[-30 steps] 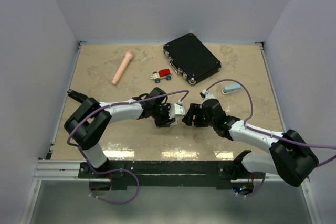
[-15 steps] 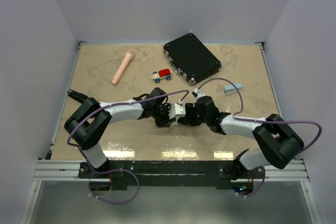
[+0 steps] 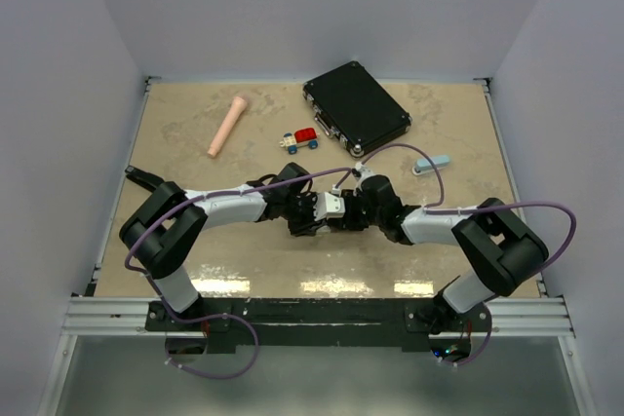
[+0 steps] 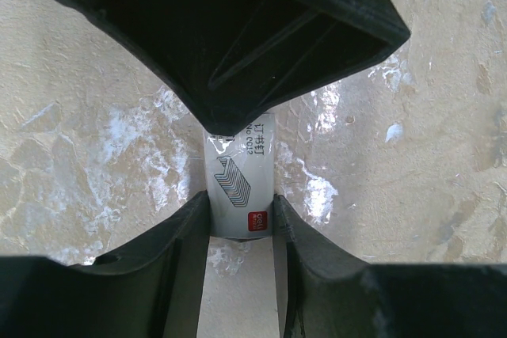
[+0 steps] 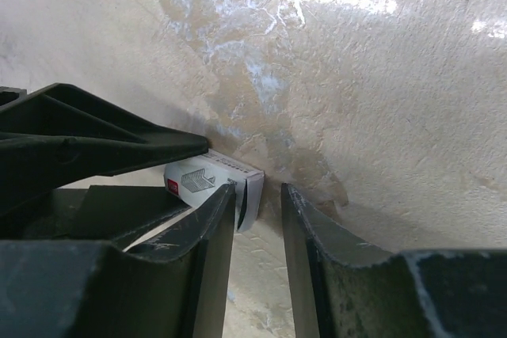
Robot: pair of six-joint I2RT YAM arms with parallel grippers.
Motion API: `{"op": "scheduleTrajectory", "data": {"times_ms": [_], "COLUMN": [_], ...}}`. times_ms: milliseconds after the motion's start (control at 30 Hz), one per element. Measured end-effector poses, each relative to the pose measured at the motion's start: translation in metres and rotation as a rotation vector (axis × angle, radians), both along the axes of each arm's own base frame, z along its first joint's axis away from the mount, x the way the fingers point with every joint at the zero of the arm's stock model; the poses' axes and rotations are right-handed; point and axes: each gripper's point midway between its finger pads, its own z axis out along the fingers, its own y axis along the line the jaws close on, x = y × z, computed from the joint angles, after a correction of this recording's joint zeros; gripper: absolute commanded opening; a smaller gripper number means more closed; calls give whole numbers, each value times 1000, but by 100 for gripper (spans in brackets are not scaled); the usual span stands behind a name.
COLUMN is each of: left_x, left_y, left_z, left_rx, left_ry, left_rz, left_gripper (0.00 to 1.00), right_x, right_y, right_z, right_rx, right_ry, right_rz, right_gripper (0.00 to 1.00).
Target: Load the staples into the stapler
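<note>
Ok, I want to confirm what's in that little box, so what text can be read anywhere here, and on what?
"订书钉": printed on the white box clamped in the left tool.
"NO.0012", or close to it: the line beside that, partly hidden, so uncertain.
Red logo on the box: too small to read.
Nothing else legible in any view.

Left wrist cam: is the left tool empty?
No, the left tool pinches the white staple box between its fingers.
</note>
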Motion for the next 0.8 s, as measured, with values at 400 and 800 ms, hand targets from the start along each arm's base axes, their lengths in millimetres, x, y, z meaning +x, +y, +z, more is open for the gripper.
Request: {"op": "scheduleTrajectory", "data": {"times_ms": [400,800], "left_x": [0,0], "left_y": [0,-1], "left_z": [0,0], "left_rx": [-1,-4], "left_ry": [3,13], "left_rz": [5,22], "left_gripper": [36,36], "right_x": [0,0], "right_y": [0,0], "right_z": [0,1], "right_rx": [-16,-47], "right_ry": [7,12], "right_rz": [20,46], "right_gripper": [16,11]}}
